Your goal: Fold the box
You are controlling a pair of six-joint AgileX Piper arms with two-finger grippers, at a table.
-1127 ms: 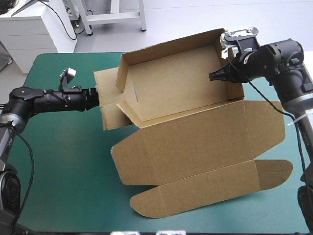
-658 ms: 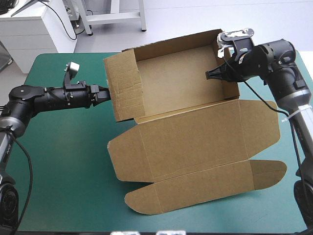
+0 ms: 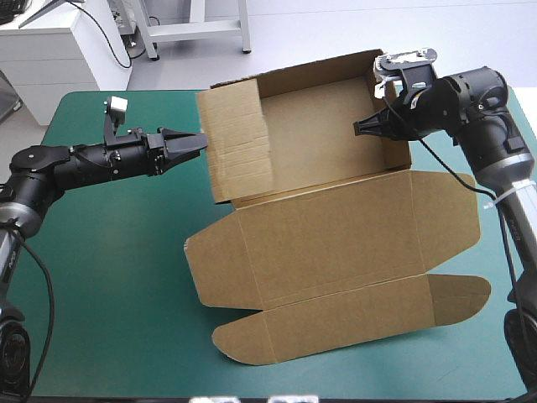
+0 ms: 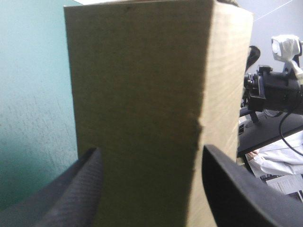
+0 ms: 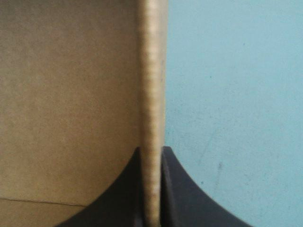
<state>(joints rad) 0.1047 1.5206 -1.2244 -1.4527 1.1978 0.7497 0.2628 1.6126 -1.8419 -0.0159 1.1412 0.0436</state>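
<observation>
While the right gripper [image 3: 362, 128] is clenched on the right wall [image 3: 394, 126] of the box [image 3: 336, 227], the left gripper [image 3: 195, 140] is released, its black fingers [image 4: 71, 198] spread wide apart. The right wrist view shows that grasp closely. The wall's thin brown edge runs straight ahead from between the two nearly closed fingers. The box's inner face lies to one side of it and bare teal-green cover [image 5: 236, 94] to the other.

Directly ahead of the left gripper stands the left wall [image 3: 239, 143], upright and creased with faint ribs. In the left wrist view the wall fills the space between and beyond the parted fingers. The fingertips are right at the wall's outer face, but contact cannot be judged.

The box sits on the table [image 3: 109, 277] between the two grippers, its tray part raised with the back wall [image 3: 294, 80] standing on the far side. Below the right gripper and toward the near edge, the lid [image 3: 336, 239] lies flat and open. Its rounded tuck flap [image 3: 352, 323] lies stretched out beyond it.
</observation>
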